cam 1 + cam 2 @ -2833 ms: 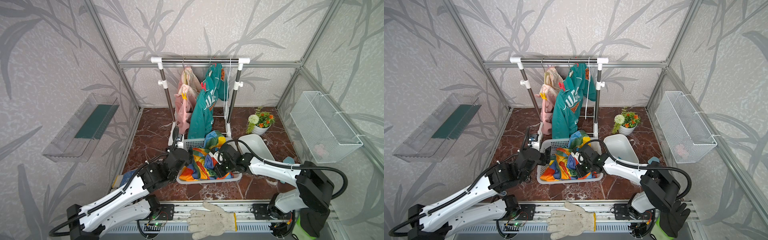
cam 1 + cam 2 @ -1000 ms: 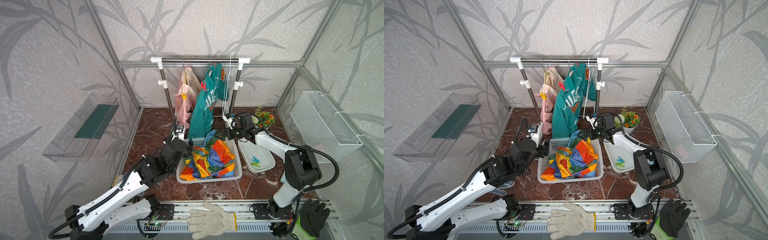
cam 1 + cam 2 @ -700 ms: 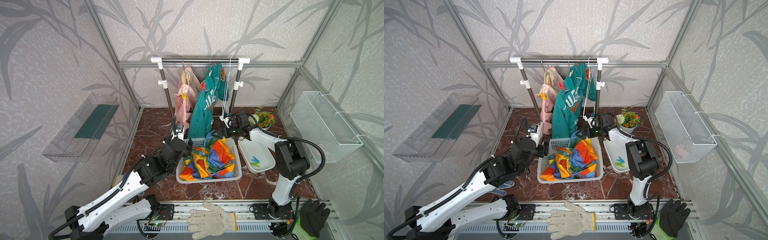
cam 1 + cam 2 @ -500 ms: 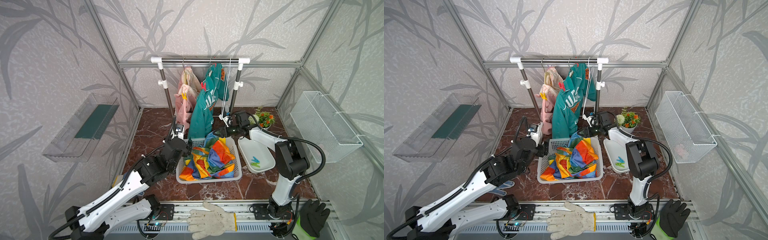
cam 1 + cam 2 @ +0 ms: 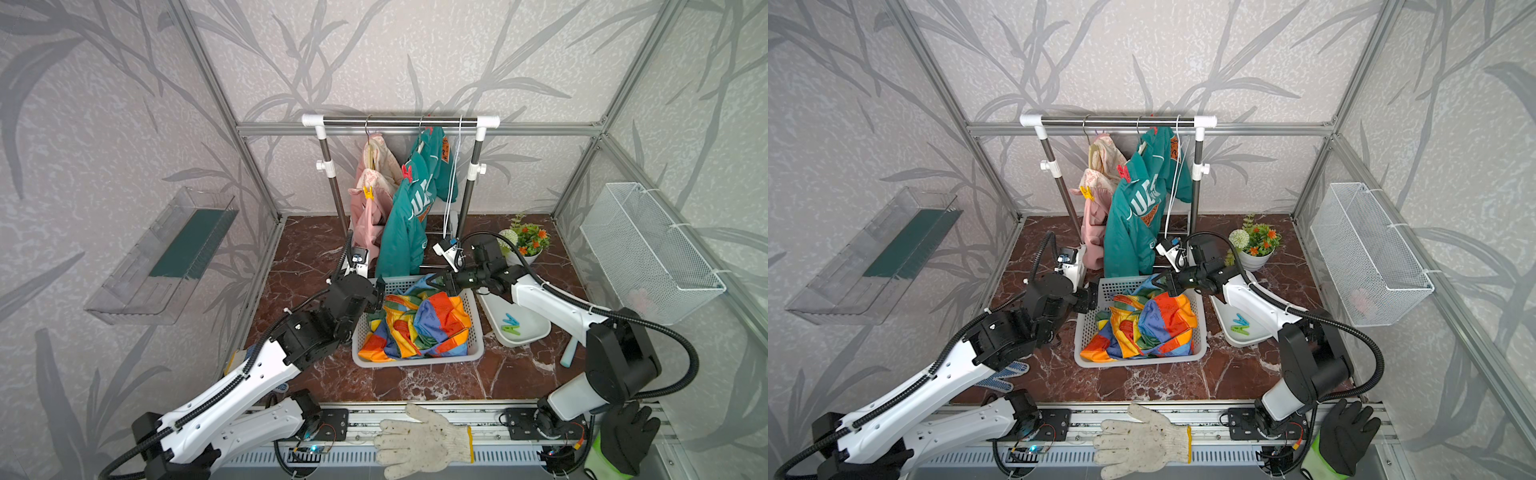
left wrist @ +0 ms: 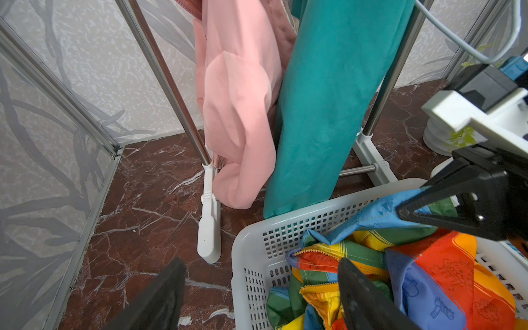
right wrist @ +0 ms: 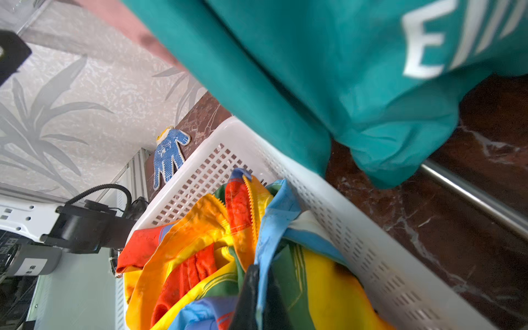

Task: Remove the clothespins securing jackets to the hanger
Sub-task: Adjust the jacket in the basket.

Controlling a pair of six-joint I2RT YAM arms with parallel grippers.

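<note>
The rainbow jacket [image 5: 417, 324] lies in the basket [image 5: 478, 354], a blue fold pinched by the right gripper [image 5: 436, 281]; two clothespins [image 5: 509, 324] lie in the tray [image 5: 536, 337]. Pins remain on the hanging pink jacket [image 5: 368, 208] and teal jacket [image 5: 405, 224]; the left gripper [image 6: 257, 297] is spread, empty

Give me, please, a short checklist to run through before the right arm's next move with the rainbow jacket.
1. Right gripper shut on the rainbow jacket: ok; blue fabric pinched between its jaws.
2. Jacket in the white basket: ok.
3. Left gripper open, holding nothing: ok.
4. Removed clothespins, blue and green, in the white tray: ok.
5. Pink jacket unpinned: not ok; yellow clothespin on.
6. Teal jacket unpinned: not ok; red clothespin on.
</note>
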